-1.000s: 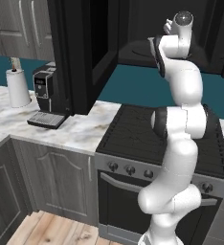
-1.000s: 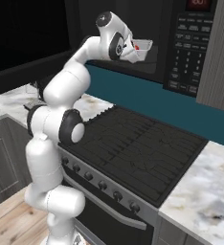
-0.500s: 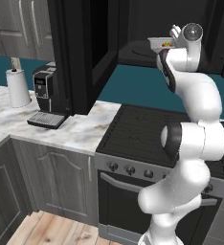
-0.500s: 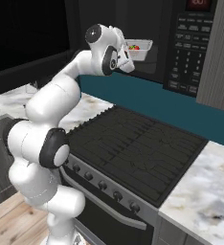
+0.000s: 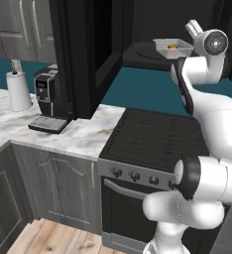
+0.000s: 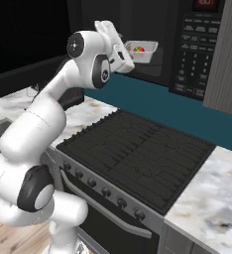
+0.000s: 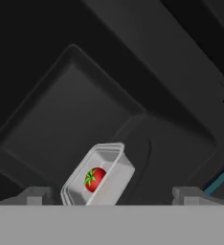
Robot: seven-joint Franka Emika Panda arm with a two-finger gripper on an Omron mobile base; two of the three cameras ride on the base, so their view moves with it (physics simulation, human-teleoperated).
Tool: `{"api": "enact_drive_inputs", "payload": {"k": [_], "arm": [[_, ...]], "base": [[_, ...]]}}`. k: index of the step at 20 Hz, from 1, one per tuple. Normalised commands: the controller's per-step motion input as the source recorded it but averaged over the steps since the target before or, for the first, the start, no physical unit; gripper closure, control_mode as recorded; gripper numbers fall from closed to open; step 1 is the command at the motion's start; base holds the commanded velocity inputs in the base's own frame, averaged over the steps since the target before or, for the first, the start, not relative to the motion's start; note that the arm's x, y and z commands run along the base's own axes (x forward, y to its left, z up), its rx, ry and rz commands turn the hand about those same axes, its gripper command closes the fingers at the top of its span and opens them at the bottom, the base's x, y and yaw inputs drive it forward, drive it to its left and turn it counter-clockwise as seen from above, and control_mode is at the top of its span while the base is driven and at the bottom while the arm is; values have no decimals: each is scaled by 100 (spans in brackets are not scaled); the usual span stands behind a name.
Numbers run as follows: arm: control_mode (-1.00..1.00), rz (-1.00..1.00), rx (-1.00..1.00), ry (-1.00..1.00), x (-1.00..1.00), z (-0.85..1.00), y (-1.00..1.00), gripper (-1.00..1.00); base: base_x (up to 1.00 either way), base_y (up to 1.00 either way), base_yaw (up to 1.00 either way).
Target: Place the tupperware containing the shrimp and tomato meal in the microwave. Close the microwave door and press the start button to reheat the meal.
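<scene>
Reaching high over the stove in the left base view, the white arm has let go of the tupperware inside the microwave, whose dark cavity opens behind it. Red and a touch of green from the shrimp and tomato meal show inside the container. The microwave door stands swung open to the left, a tall black panel reaching down toward the marble counter. A black coffee machine sits just left of the door, with a paper towel roll further left. The gripper itself is hidden behind the wrist, so I cannot tell how its fingers stand from here.

From the right base view, the tupperware sits just past the hand, level and inside the microwave, well above the stove. The meal shows as red and orange. The keypad panel to the right has rows of pale buttons and a red display at the top; neither is sharp enough to read.

Looking along the hand view, the tupperware sits tilted between the two fingertips, with the tomato and its green stem plain inside. The tips stand wide apart, well outside the container's walls; nothing grips it. Behind lies the microwave's dark floor.
</scene>
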Motion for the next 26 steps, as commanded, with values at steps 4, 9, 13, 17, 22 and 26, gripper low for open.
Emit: {"api": "enact_drive_inputs", "payload": {"k": [4,9,13,17,22,26], "arm": [[-100,18,-38,4,-100,55,36,-100],[-100,23,-49,15,-100,14,40,-100],[-100,25,-58,30,-100,0,40,-100],[-100,22,-60,31,-100,-2,52,-100],[-100,17,-58,24,-100,-8,50,-100],[-100,11,-53,5,-100,-32,47,-100]], "base": [[0,0,0],[0,0,0],[0,0,0],[0,0,0],[0,0,0],[0,0,0]]}}
